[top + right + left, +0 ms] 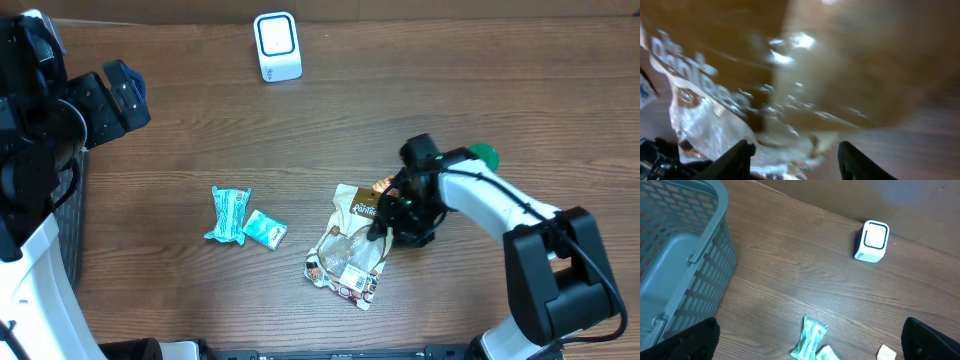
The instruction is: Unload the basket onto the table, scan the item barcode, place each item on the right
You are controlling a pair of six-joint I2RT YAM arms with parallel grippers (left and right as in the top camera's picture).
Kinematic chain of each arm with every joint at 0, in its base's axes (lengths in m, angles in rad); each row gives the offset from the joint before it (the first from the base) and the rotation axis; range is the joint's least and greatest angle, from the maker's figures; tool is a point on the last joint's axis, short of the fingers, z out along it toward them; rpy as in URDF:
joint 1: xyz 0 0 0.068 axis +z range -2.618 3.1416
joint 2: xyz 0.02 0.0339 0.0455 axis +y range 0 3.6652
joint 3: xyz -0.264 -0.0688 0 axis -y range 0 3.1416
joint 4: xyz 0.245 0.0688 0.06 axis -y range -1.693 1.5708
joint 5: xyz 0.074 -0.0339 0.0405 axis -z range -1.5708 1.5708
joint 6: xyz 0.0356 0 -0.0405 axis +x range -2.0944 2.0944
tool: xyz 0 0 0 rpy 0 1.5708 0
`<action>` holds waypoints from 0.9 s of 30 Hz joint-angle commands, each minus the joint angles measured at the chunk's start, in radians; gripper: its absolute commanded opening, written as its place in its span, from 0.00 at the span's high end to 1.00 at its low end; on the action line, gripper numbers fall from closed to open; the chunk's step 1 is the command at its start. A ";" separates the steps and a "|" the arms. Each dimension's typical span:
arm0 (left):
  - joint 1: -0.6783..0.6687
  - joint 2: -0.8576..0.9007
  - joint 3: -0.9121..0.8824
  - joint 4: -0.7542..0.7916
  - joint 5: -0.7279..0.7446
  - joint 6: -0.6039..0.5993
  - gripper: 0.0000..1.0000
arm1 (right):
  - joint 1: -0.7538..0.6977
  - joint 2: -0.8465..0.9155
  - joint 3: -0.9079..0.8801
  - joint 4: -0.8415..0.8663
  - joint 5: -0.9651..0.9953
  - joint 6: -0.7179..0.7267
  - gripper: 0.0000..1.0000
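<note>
Overhead view: brown wood-grain desk (pixel 300 130), pale wall (pixel 450 8) along the far edge. White scanner (pixel 277 45) upright at the far middle. Crinkled snack bag (pixel 350 245) flat on the desk, right of centre, well apart from the scanner. Two teal packets (pixel 228 213) side by side just left of the bag. Down at the bag's right edge, touching it: right gripper (pixel 385 218). Raised at the far left, away from every item: left gripper (pixel 122 88). Green round thing (pixel 485 155) behind the right arm, partly hidden.

Left wrist view: grey basket (pixel 680 255) at the left, scanner at upper right, teal packets at the bottom edge. Left gripper spread wide, holding nothing.

Right wrist view: blurred, filled with the bag's clear and brown film. Both fingertips (pixel 737 157) visible at the bottom, set apart, crumpled film between them. Firm hold or not: cannot tell.

Step in hand, as judged: taking hold of the bag, ahead of any scan.

Next move, as judged: complete the pinch on the film, lift clear of the desk, carry toward the scanner, present the barcode to its face. Barcode side facing up here; allow for turning the bag. Beware of slick film slipping from a shallow pinch.
</note>
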 commanded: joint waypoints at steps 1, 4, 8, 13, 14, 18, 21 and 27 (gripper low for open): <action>0.005 0.002 0.007 0.005 -0.009 -0.009 0.01 | 0.050 0.001 -0.037 0.079 0.018 0.147 0.48; 0.005 0.002 0.007 0.004 -0.009 -0.009 0.00 | 0.071 0.002 -0.043 0.111 0.025 0.176 0.49; 0.005 0.002 0.007 0.004 -0.009 -0.009 0.00 | 0.066 0.001 -0.040 0.117 0.024 0.179 0.54; 0.005 0.002 0.007 0.004 -0.009 -0.009 0.00 | 0.065 0.001 -0.006 0.200 0.000 0.179 0.54; 0.005 0.002 0.007 0.004 -0.009 -0.009 0.00 | 0.071 0.001 0.000 0.232 -0.014 0.183 0.54; 0.005 0.002 0.007 0.004 -0.009 -0.009 0.00 | 0.101 0.001 0.006 0.335 -0.014 0.254 0.54; 0.005 0.002 0.007 0.004 -0.009 -0.009 0.01 | 0.137 0.001 0.006 0.385 -0.013 0.269 0.54; 0.005 0.002 0.007 0.005 -0.009 -0.009 0.01 | 0.138 -0.009 0.087 0.290 0.042 0.223 0.53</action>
